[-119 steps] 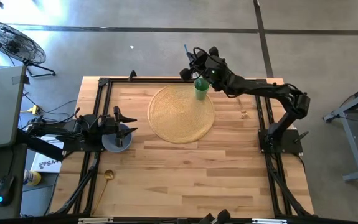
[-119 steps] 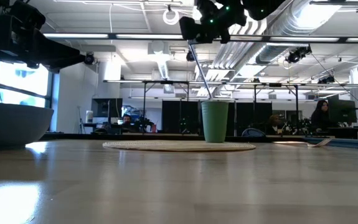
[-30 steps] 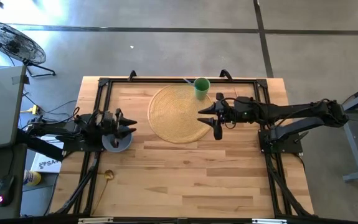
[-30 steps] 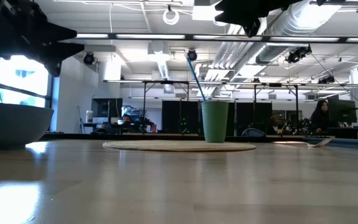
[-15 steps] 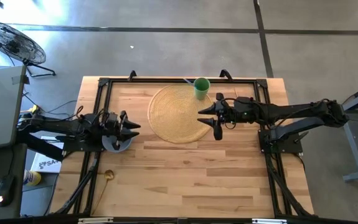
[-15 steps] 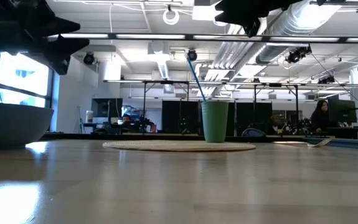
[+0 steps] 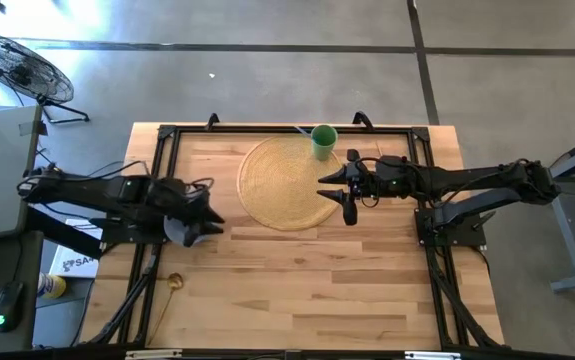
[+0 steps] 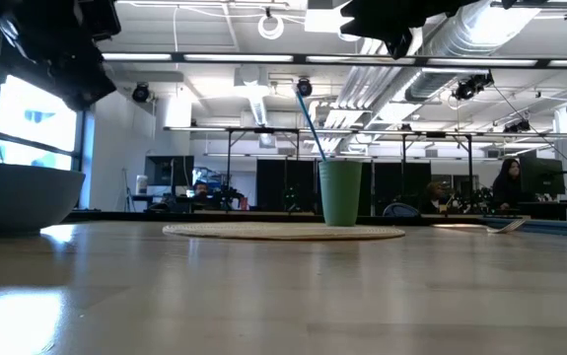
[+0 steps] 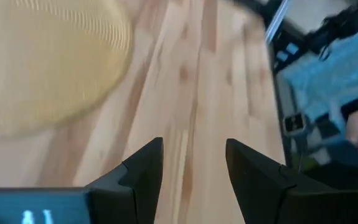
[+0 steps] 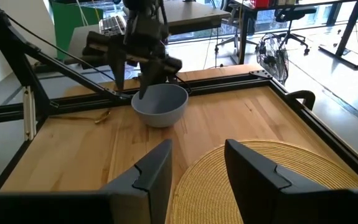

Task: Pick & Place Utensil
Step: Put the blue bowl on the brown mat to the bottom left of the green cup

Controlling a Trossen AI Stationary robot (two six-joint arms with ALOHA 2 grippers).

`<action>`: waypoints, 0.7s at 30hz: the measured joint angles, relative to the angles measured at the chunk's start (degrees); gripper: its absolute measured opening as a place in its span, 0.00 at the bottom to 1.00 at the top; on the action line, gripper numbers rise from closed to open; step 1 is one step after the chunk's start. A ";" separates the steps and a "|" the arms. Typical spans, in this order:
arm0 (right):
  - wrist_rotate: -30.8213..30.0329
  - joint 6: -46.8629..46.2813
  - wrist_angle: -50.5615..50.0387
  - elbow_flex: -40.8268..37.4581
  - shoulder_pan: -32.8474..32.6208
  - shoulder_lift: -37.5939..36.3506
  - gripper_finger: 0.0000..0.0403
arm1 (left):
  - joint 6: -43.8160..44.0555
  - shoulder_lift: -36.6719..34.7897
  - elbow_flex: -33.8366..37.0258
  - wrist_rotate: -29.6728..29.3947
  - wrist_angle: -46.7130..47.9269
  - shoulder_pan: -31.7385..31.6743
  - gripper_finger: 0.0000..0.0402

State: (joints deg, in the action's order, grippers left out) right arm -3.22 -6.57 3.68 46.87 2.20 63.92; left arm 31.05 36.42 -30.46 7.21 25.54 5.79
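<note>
My left gripper (image 7: 210,222) hangs open and empty by the bowl (image 7: 181,229); the gold spoon (image 7: 170,288) waits near the table's left front corner.

From above, my left arm reaches over the bowl, I judge on its way to that spoon. My right gripper (image 7: 333,191) waits above the mat's (image 7: 282,185) right edge, fingers partly apart, holding nothing. A green cup (image 7: 323,141) with a blue utensil (image 7: 300,129) in it stands at the mat's back rim, and a fork (image 7: 392,184) lies just right of the mat.
At table height, the bowl (image 8: 12,197) fills the left edge and the cup (image 8: 340,192) stands on the mat (image 8: 283,233).
My left wrist sees my fingers (image 9: 144,168) spread over bare wood, the mat (image 9: 45,62) beyond.
My right wrist sees the left arm over the bowl (image 10: 160,104), which stands to the right of the spoon (image 10: 101,115); nothing blocks the left arm's way.
</note>
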 joint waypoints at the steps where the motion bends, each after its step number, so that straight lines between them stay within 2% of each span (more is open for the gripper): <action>1: 0.00 0.00 -0.02 0.00 0.01 0.00 0.35 | 0.97 1.51 -0.94 0.06 1.45 0.75 0.43; 4: 0.00 0.01 -0.02 0.00 0.02 0.00 0.35 | 4.39 6.02 -5.40 -1.17 10.14 3.04 0.43; 8: 0.00 0.05 -0.02 0.00 0.02 0.00 0.35 | 10.80 11.99 -11.51 -6.89 23.11 5.96 0.43; 15: 0.02 0.02 -0.02 0.00 0.02 0.02 0.35 | 18.12 20.29 -13.08 -8.19 29.51 9.33 0.43; 21: 0.00 0.06 0.01 0.00 0.02 0.02 0.35 | 23.29 24.70 -13.02 -13.87 34.59 9.24 0.43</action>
State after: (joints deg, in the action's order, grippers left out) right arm -3.22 -6.50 3.68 46.87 2.22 63.94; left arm 54.33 61.12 -43.48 -6.66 60.13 15.03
